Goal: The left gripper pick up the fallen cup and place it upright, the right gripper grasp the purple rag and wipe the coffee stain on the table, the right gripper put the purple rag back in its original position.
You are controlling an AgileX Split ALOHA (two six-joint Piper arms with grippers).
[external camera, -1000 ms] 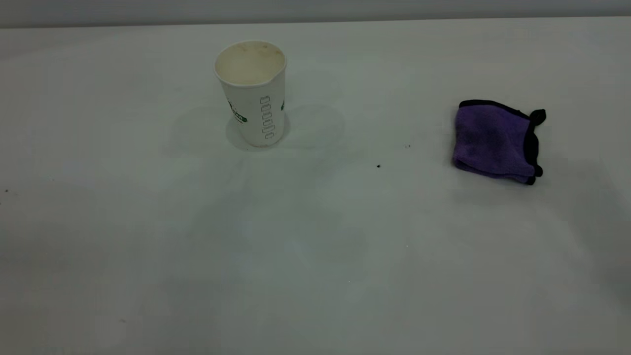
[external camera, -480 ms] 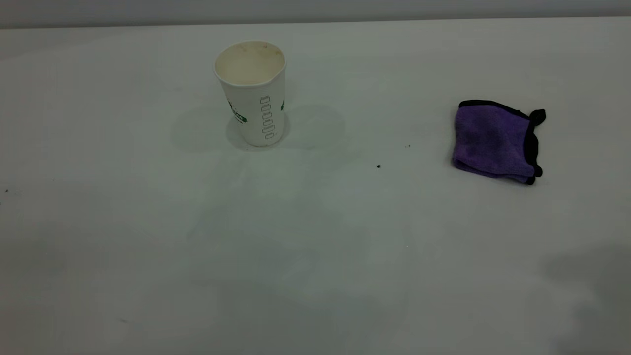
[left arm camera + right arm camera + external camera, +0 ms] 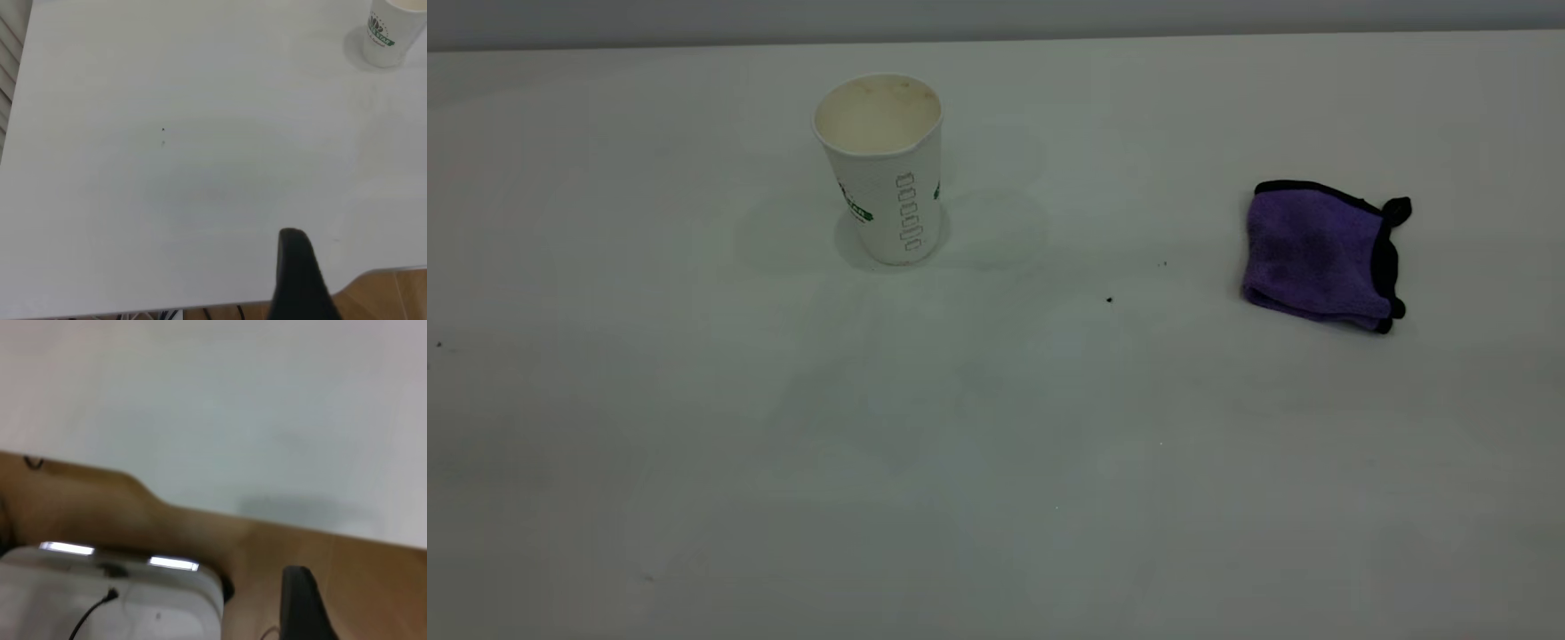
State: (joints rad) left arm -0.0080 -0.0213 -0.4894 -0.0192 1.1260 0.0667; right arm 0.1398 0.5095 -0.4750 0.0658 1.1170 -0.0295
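The cup [image 3: 883, 169] stands upright on the table [image 3: 978, 427], left of the middle, white with green lettering and a cream inside. It also shows far off in the left wrist view as the cup [image 3: 393, 30]. The purple rag [image 3: 1320, 255] lies folded at the right, black-edged, its loop at the far corner. No coffee stain shows on the table. Neither gripper appears in the exterior view. A dark part of my left gripper [image 3: 297, 273] hangs over the table's near edge, far from the cup. My right gripper [image 3: 300, 603] is off the table, above a wooden floor.
Tiny dark specks [image 3: 1109, 300] dot the table between cup and rag. The right wrist view shows the table's edge [image 3: 200, 510] and a white box with lit strips [image 3: 113, 600] below it. Wooden floor [image 3: 387, 293] lies past the table's corner.
A soft shadow at the table's lower right has drawn off and vanished. Cup and rag have not moved.
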